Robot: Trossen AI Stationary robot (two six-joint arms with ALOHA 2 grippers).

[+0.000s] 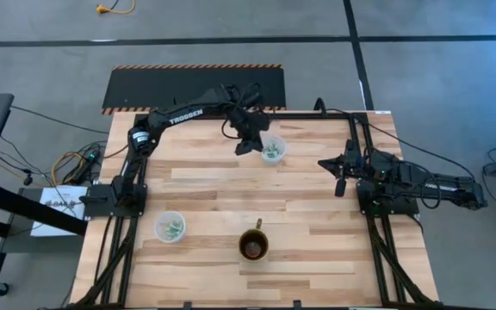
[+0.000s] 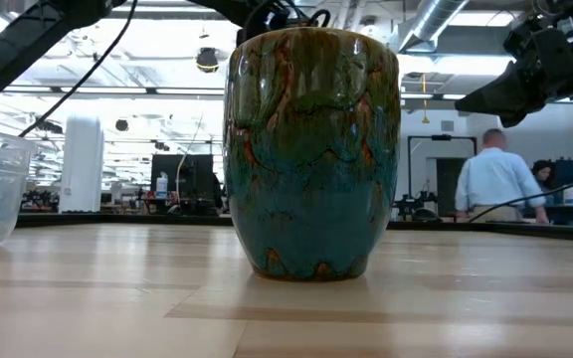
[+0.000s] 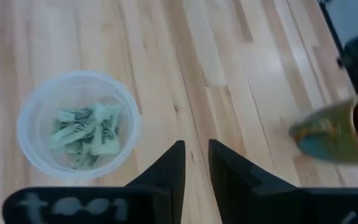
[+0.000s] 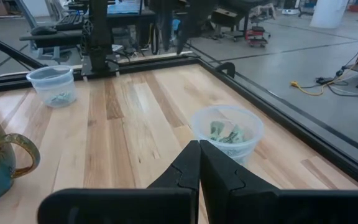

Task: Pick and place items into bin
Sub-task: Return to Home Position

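Note:
The items are small pale green-and-white crumpled pieces lying in two clear plastic cups. One cup [image 1: 272,148] stands near the table's far edge and shows in the left wrist view [image 3: 76,130] and the right wrist view [image 4: 227,134]. The other cup [image 1: 169,226] stands near-left [image 4: 53,84]. My left gripper [image 1: 246,145] hovers just left of the far cup, its fingers [image 3: 196,146] a narrow gap apart with bare wood between them. My right gripper [image 1: 334,168] waits shut [image 4: 199,144] at the table's right side, pointing left.
A glazed brown-and-teal mug [image 1: 254,245] stands near the middle of the near edge and fills the low view [image 2: 311,149]. Bare wood lies between the cups and the mug. A person [image 2: 495,179] is in the room beyond the table.

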